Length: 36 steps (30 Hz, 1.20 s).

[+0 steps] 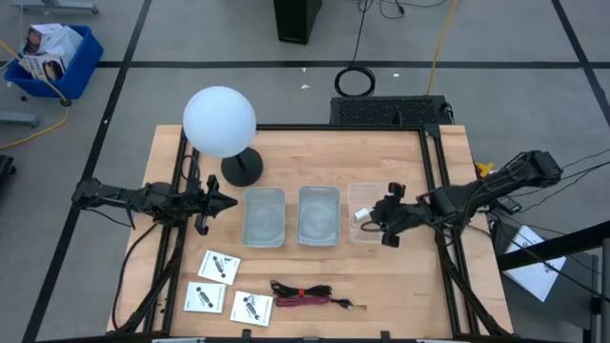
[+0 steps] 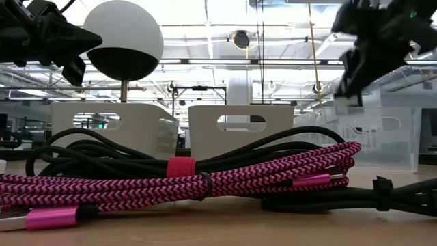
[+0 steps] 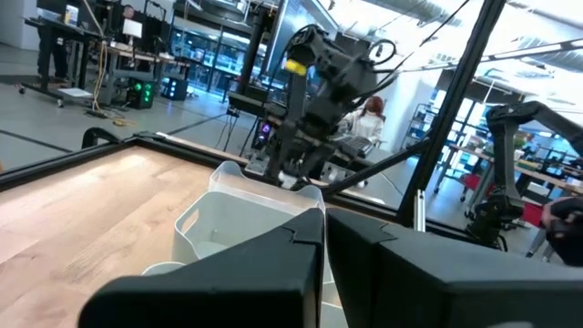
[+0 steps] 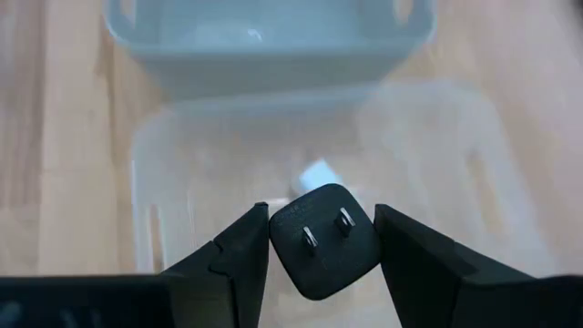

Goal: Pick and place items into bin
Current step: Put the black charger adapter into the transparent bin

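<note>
My right gripper point(image 1: 379, 221) hovers over the rightmost clear bin point(image 1: 355, 195), shut on a small black cube with two metal prongs point(image 4: 323, 241). A tiny white piece point(image 4: 317, 172) lies on that bin's floor below it. Three white square packets point(image 1: 219, 267), point(image 1: 203, 299), point(image 1: 253, 306) lie flat near the table's near-left corner. The black-and-red cable bundle point(image 1: 305, 293) lies beside them and fills the front of the low view point(image 2: 177, 179). My left gripper point(image 1: 215, 200) waits shut in the air left of the bins, holding nothing. My right gripper pinches the black cube by two opposite side faces point(image 4: 276, 239) between its two fingers point(image 4: 239, 255). It comes from above, pointing down. The pronged face is turned up toward the wrist camera. The cube hangs clear above the bin's floor.
Three bins stand in a row mid-table: left point(image 1: 264, 216), middle point(image 1: 318, 214) and the rightmost. A white globe lamp point(image 1: 219, 121) on a black base point(image 1: 242, 168) stands behind the left bin. Bare wood lies near the right edge point(image 1: 419, 286).
</note>
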Motion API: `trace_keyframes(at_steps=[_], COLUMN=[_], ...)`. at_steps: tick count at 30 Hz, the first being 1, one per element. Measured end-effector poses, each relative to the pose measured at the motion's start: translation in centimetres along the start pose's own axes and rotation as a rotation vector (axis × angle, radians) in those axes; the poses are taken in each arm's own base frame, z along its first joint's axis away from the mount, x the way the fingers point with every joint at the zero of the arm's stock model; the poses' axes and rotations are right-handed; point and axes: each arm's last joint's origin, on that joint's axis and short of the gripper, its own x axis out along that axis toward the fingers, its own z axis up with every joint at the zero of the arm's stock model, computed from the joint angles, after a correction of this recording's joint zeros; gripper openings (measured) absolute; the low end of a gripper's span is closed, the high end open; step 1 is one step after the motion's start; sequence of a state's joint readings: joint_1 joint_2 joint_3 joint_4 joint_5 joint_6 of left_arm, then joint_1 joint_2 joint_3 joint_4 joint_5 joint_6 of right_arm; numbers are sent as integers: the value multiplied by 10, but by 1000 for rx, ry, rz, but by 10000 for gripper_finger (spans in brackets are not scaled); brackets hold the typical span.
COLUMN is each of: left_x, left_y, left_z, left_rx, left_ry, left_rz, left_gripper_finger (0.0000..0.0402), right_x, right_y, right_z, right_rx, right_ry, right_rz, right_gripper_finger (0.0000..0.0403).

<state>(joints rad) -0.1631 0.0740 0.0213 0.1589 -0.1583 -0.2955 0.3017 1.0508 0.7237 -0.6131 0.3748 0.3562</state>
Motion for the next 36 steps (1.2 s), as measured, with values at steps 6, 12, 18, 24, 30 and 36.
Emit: trace_keyframes(at_steps=[6,12,18,24,30,36], left_x=[0,0,0,0,0,0], left_y=[0,0,0,0,0,0], left_z=[0,0,0,0,0,0], left_rx=[1,3,4,3,3,3], left_ry=[-1,0,-1,-1,-1,-1], left_rz=[0,0,0,0,0,0], left_gripper_finger=[21,21,21,21,21,21], right_x=[24,42,50,53,54,54], right_y=[-12,-23,-29,-30,-29,-29], right_z=[-16,-33,-42,-47,-46,-44], right_rx=[67,152,201,215,209,194], right_ry=[40,74,85,100,76,57], right_rz=[33,60,88,109,135,137], right_gripper_finger=[170,170,171,171,186,234])
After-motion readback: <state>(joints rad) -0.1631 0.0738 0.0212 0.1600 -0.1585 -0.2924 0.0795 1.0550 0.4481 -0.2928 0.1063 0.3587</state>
